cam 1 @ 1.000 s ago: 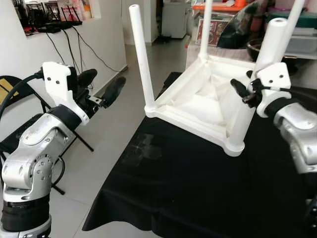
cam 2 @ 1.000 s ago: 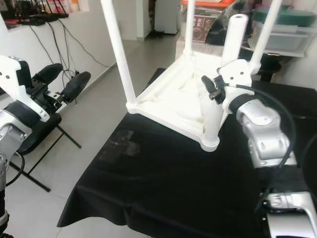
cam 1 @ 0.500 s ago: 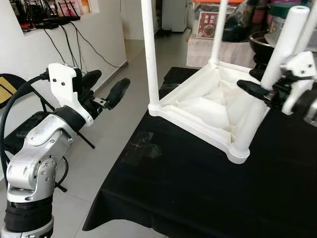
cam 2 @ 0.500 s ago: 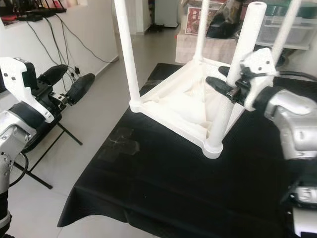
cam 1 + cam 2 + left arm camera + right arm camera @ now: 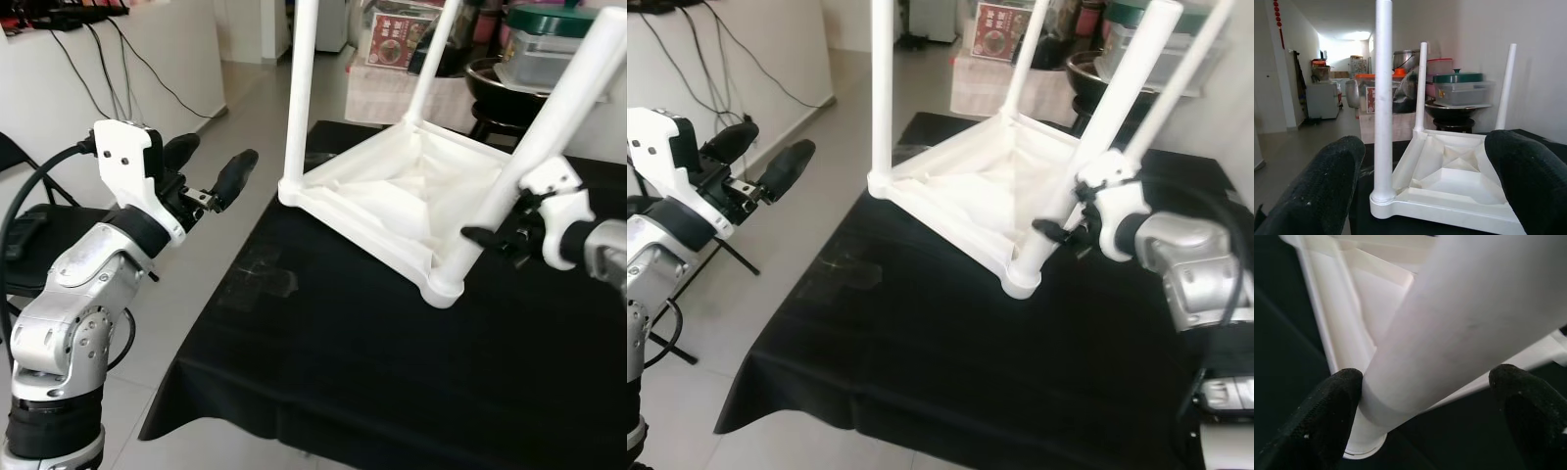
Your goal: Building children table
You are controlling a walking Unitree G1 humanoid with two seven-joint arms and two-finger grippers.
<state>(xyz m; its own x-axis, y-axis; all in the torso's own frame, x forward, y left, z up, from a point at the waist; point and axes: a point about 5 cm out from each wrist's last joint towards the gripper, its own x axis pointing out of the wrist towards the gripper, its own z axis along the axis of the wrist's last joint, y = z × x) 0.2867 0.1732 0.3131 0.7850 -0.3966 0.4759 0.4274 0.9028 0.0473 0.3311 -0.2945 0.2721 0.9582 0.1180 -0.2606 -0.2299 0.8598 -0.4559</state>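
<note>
Right wrist view gives you right gripper [image 5: 1420, 396] fingers spread around the near-right leg [image 5: 529, 162], one touching; upturned table [image 5: 392, 201] on black cloth [image 5: 392, 372]; left gripper [image 5: 211, 176] open, left, holding nothing.

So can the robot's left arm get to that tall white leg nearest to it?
Probably yes. The left gripper hovers off the table's edge with its jaws open, aimed at the near table leg of the upturned white table. Only open air lies between them, though it would need to stretch forward.
</note>
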